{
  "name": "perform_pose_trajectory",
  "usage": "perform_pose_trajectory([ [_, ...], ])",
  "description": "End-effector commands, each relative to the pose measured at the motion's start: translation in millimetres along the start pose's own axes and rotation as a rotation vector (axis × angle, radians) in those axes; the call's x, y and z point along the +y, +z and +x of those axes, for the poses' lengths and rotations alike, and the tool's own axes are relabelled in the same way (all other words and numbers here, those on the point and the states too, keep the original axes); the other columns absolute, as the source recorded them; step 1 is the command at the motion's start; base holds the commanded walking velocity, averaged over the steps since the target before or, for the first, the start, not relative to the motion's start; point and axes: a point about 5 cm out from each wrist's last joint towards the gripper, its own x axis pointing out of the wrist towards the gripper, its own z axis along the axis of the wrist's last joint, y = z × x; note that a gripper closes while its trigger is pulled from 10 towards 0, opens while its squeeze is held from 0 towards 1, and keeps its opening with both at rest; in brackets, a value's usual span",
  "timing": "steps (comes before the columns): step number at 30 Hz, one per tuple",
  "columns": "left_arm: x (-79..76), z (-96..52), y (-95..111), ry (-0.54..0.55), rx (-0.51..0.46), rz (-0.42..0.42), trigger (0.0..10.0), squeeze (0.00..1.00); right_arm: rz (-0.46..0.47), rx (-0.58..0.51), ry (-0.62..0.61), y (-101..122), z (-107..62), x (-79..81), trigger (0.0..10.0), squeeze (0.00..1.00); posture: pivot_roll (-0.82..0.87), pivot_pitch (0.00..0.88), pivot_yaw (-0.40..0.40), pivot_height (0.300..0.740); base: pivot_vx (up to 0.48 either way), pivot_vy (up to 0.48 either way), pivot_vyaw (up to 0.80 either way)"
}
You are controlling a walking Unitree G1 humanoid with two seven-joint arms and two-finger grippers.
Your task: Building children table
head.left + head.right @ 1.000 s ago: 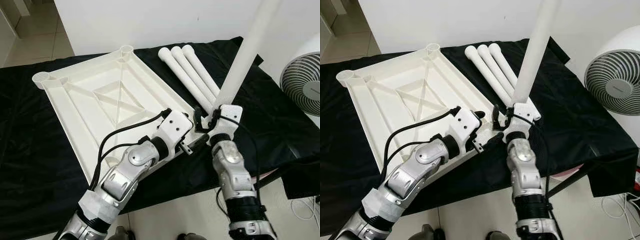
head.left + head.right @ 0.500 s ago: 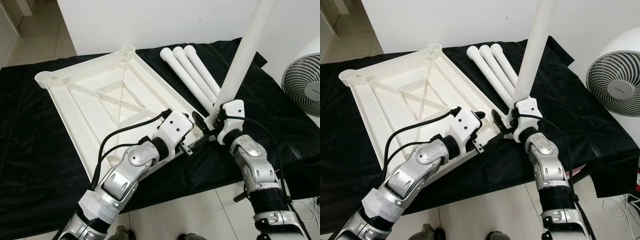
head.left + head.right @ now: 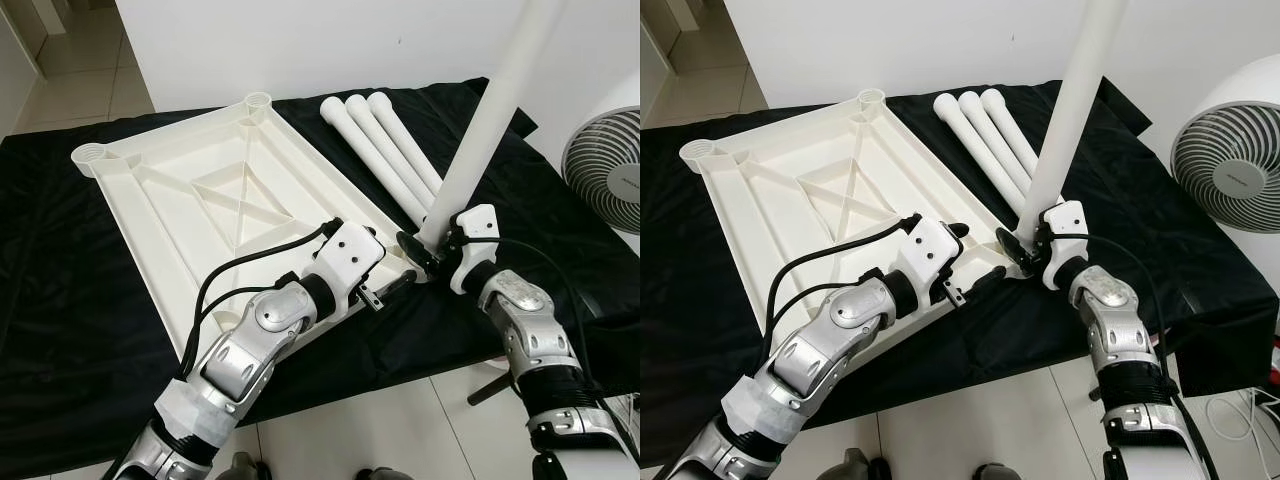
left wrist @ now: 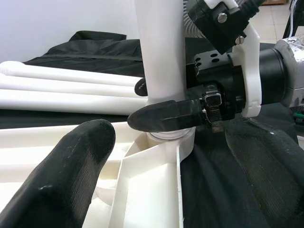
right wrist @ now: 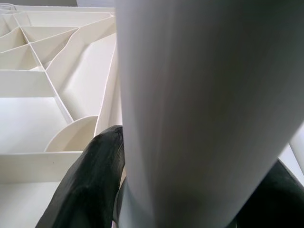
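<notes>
The white tabletop [image 3: 180,200] lies upside down on a black cloth. One white leg [image 3: 490,110] stands nearly upright with its foot in the near right corner socket [image 4: 164,140]. My right gripper [image 3: 425,245] is shut on this leg just above the socket, one black finger [image 4: 166,116] wrapping its front. My left gripper [image 3: 385,288] is shut on the tabletop's rim beside that corner, with one finger [image 4: 61,175] lying on the inner side. Three more legs [image 3: 385,150] lie side by side behind the tabletop.
A white fan [image 3: 605,170] stands at the right, close to my right arm. The black cloth [image 3: 60,300] covers the whole work surface and hangs over its front edge. Tiled floor [image 3: 400,430] lies below. A white wall runs behind.
My right forearm has swung out to the right while its gripper stays on the leg at the corner. The leg leans a little more to the right. My left arm has held still.
</notes>
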Motion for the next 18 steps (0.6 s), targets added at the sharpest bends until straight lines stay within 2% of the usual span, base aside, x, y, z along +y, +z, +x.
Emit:
perform_pose_trajectory([
  [1, -6.6, 0.0, 1, -0.118, 0.002, 0.005, 10.0, 0.00, 0.008, 0.045, -0.044, -9, -2.2, -2.9, 0.0, 0.00, -0.12, 0.064, 0.043, 0.740, 0.000, 0.000, 0.00],
  [6, -7.0, -0.3, 1, -0.121, 0.005, 0.007, 10.0, 0.00, 0.058, 0.058, -0.152, -12, 2.7, -3.4, 0.0, 0.00, -0.12, 0.063, 0.043, 0.740, 0.000, 0.000, 0.00],
  [7, -7.9, -0.3, 1, -0.124, 0.006, 0.007, 10.0, 0.00, 0.102, 0.070, -0.248, -14, 6.3, -0.4, 0.0, 0.00, -0.11, 0.063, 0.043, 0.740, 0.000, 0.000, 0.00],
  [8, -8.4, -0.3, 0, -0.125, 0.006, 0.007, 10.0, 0.00, 0.105, 0.074, -0.284, -15, 7.3, 1.1, 0.0, 0.00, -0.11, 0.063, 0.043, 0.740, 0.000, 0.000, 0.00],
  [10, -8.7, -0.3, 0, -0.126, 0.007, 0.007, 10.0, 0.00, 0.103, 0.076, -0.303, -15, 7.8, 2.0, 0.0, 0.00, -0.11, 0.063, 0.043, 0.740, 0.000, 0.000, 0.00],
  [13, -9.2, 0.1, 0, -0.127, 0.008, 0.006, 10.0, 0.00, 0.149, 0.066, -0.375, -14, 9.9, 6.7, 0.0, 0.00, -0.11, 0.063, 0.043, 0.740, 0.000, 0.000, 0.00],
  [16, -9.7, 0.3, 0, -0.130, 0.010, 0.006, 10.0, 0.00, 0.168, 0.049, -0.497, -9, 11.3, 15.6, 0.0, 0.00, -0.12, 0.060, 0.040, 0.740, 0.000, 0.000, 0.00],
  [18, -9.8, 0.3, 0, -0.130, 0.010, 0.006, 10.0, 0.00, 0.175, 0.041, -0.515, -7, 11.9, 20.2, 0.0, 0.00, -0.12, 0.060, 0.040, 0.740, 0.000, 0.000, 0.00],
])
